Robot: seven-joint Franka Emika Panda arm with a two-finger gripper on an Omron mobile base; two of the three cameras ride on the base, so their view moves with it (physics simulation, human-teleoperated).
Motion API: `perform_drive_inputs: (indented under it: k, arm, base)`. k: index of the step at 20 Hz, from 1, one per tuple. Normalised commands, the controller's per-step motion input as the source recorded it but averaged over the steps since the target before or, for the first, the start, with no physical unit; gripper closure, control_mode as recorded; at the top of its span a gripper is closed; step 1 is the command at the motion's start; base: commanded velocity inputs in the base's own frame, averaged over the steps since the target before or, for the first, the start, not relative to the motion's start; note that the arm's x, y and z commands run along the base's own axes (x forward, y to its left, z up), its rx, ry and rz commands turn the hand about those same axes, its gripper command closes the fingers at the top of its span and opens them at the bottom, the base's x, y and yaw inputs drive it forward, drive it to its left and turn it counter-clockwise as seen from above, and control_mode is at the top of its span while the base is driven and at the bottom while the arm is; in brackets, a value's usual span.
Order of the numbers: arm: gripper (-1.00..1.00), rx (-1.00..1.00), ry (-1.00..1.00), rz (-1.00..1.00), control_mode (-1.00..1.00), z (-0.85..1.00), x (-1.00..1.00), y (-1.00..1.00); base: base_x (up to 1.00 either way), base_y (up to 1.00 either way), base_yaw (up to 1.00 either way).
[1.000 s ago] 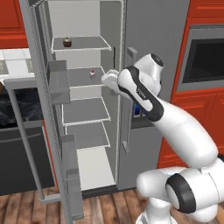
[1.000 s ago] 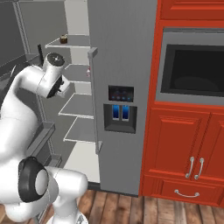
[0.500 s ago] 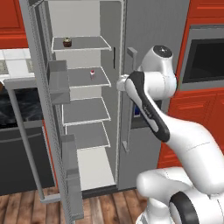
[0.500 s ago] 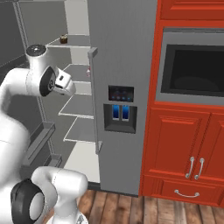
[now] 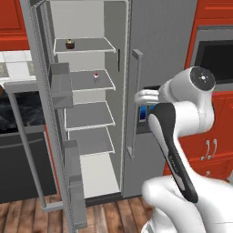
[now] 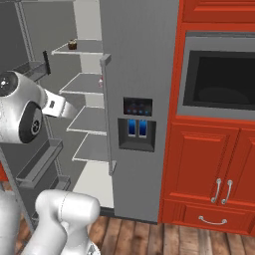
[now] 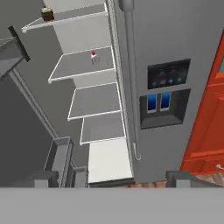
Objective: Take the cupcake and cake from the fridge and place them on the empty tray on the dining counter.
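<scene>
The tall grey stainless-steel fridge (image 5: 159, 68) is seen with its left door swung wide, so that the white shelved interior is exposed, while the right door with the dispenser panel (image 6: 136, 123) is closed. The tiny round cupcake with a brown base and pale top (image 5: 69, 44) is set on the top wire-edged shelf (image 5: 91, 45), towards its left side. The small white wedge of cake with a red top (image 5: 96, 77) is placed on the second shelf (image 5: 91, 82), one level below, near the middle. The two lower shelves are seen bare. Grey bins (image 5: 60, 84) are carried on the inside of the open door.

The white arm's two-finger gripper (image 7: 111, 177) is held outside the fridge, in front of the closed door's long vertical bar handle (image 5: 134, 102) and well apart from both sweets. In the hand view its dark fingertips (image 7: 41, 177) are seen spread far apart, with nothing between them. A red cabinet wall with a built-in dark oven (image 6: 219, 79) is seen to the right of the fridge.
</scene>
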Motion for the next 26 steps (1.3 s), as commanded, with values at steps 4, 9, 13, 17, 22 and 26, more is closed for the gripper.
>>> perform_drive_inputs:
  k: [4, 9, 13, 17, 22, 26]
  arm:
    - [-1.0, -0.03, -0.38, 0.11, -1.0, 0.84, -0.62, 0.0]
    - [-1.0, -0.04, -0.11, 0.06, -1.0, 0.8, -0.41, 0.0]
    - [-1.0, -0.05, -0.07, 0.16, -1.0, 0.37, -0.37, 0.0]
    - [-1.0, -0.09, -0.13, 0.06, -1.0, 0.23, -0.53, 0.0]
    - [-1.0, -0.06, -0.01, 0.0, 1.0, 0.01, -0.14, 0.03]
    - [-1.0, 0.0, 0.0, 0.0, 1.0, 0.0, 0.0, 0.0]
  base:
    - [0.0, 0.0, 0.0]
    - [0.0, 0.0, 0.0]
    - [0.0, 0.0, 0.0]
    - [0.0, 0.0, 0.0]
    - [0.0, 0.03, 0.0]
    - [0.88, 0.03, 0.0]
